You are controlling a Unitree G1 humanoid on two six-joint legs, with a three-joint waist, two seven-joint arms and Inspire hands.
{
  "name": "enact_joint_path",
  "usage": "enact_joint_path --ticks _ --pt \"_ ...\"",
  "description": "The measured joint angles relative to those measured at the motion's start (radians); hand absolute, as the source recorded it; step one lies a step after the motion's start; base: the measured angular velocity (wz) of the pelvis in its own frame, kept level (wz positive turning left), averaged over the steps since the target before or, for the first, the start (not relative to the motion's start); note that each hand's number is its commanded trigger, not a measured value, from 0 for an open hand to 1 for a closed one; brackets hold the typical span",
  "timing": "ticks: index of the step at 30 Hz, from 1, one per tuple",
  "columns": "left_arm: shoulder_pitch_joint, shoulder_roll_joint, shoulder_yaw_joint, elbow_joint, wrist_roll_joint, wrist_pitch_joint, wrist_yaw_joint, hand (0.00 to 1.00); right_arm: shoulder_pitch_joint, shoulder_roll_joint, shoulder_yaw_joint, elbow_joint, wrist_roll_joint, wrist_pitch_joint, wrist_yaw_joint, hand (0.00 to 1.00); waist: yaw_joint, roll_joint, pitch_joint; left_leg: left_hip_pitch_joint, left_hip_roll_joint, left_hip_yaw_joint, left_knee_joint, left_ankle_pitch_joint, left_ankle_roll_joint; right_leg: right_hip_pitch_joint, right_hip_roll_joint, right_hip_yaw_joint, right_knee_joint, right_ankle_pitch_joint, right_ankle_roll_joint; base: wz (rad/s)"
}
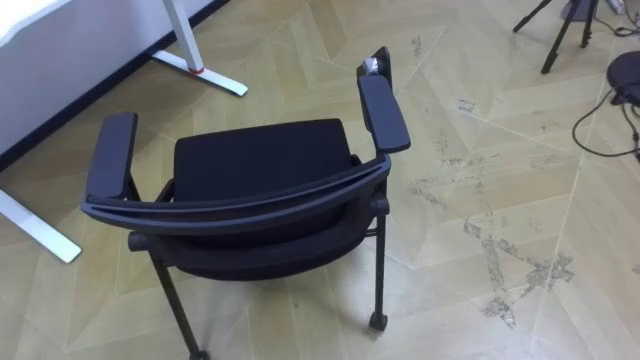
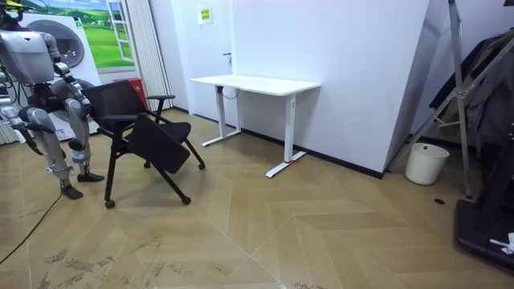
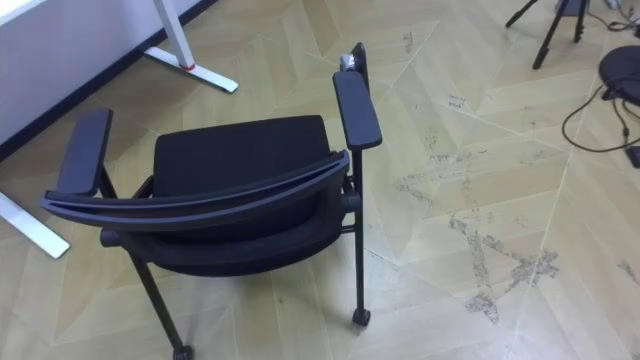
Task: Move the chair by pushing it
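A black chair (image 1: 260, 150) with two padded armrests and small casters stands right in front of me, its curved backrest (image 1: 240, 200) nearest to me and its seat facing away. In the room view I stand behind the chair (image 2: 140, 128) at the room view's left. My right hand (image 2: 34, 144) hangs low at my side. My left hand (image 2: 82, 103) is close behind the backrest; whether it touches I cannot tell.
A white desk (image 2: 257, 83) stands against the wall ahead, its foot (image 1: 200, 70) on the floor beyond the chair on my left. Tripod legs (image 1: 560, 35) and a dark cable (image 1: 605, 125) lie at the far right. A white bucket (image 2: 426, 163) sits by the wall.
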Motion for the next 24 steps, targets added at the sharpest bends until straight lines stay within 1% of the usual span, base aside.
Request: enact_joint_path --ticks 10,15,20,24 --pt "-0.001 0.000 0.003 0.000 0.007 0.000 0.001 0.00 0.013 -0.001 -0.001 -0.002 0.000 -0.001 -0.018 0.00 0.001 0.003 -0.0017 0.002 0.000 0.002 0.001 0.000 0.000 -0.002 0.001 0.010 0.000 0.000 0.000 -0.01" --pt "-0.001 0.000 0.015 0.000 0.008 0.000 0.001 0.00 0.016 -0.001 -0.008 -0.002 -0.003 -0.001 -0.020 0.00 0.001 0.004 -0.0028 0.001 0.000 0.001 0.001 0.000 0.000 -0.004 0.001 0.013 0.001 0.000 0.000 0.00" --pt "0.000 -0.001 0.040 0.000 0.007 0.000 0.001 0.00 0.017 -0.001 -0.024 -0.001 -0.006 0.000 -0.021 0.00 0.001 0.001 -0.0051 0.001 0.000 0.000 0.001 0.000 0.000 -0.004 0.001 0.013 0.001 0.000 0.000 0.00" --pt "0.005 -0.001 0.040 0.000 0.007 0.000 0.002 0.00 0.016 0.000 -0.041 0.001 -0.031 0.000 -0.020 0.00 -0.001 -0.002 -0.0065 0.002 0.000 0.000 0.001 0.000 0.000 -0.004 0.000 0.013 0.003 0.000 0.000 0.00"
